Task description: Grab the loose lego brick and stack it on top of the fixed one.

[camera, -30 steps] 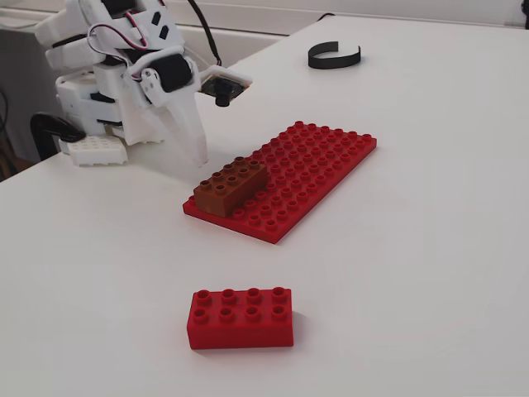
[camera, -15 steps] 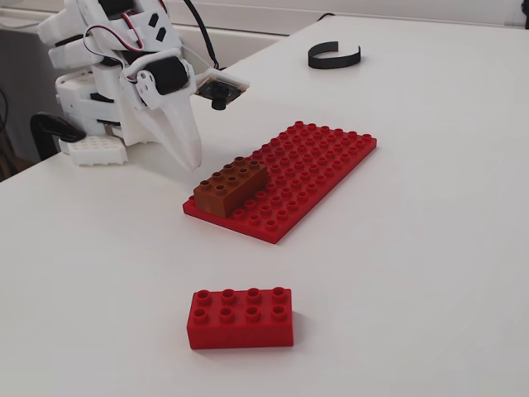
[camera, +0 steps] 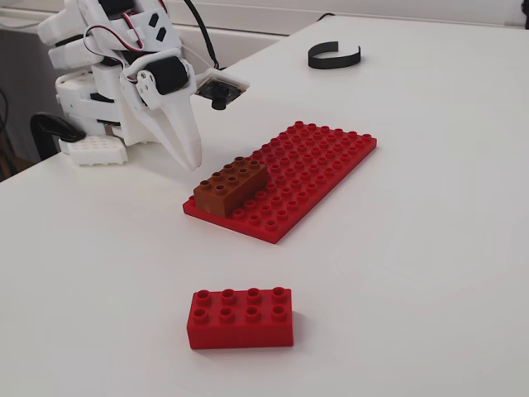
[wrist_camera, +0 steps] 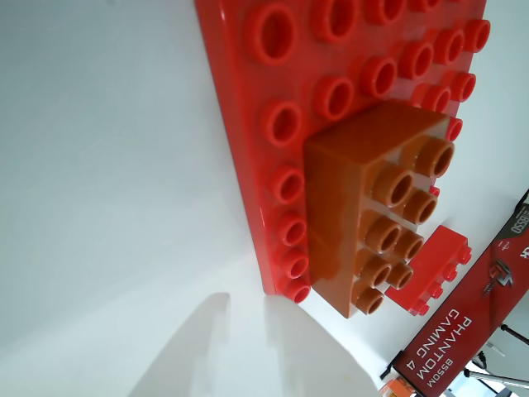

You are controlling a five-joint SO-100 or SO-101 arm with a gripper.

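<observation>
The gripper (camera: pixel 192 159) is hanging over the white tabletop (camera: pixel 413 231) just beyond the near-left corner of the red studded baseplate (camera: pixel 318 161) as the fixed view shows it; its two white fingers are standing slightly apart and gripping nothing, so it is reading as slightly open and empty; the wrist view is showing only blurred pale finger shapes at its lower edge, with a gap between them. The brown 2x4 brick (camera: pixel 231 186) is sitting pressed onto the studs at that same corner of the baseplate, which is probably why it counts as fixed; the plate is giving it a broad base that should resist a downward push. The red 2x4 brick (camera: pixel 241 317) is lying studs-up on the bare tabletop towards the near edge, well apart from the baseplate and from the gripper; in the wrist view it (wrist_camera: pixel 434 273) is peeking out past the brown brick (wrist_camera: pixel 372 207). A black curved strap (camera: pixel 334 56) is lying near the far edge, clear of the work. The grasp is not yet begun; the arm would need to open wider and reach past the baseplate.
</observation>
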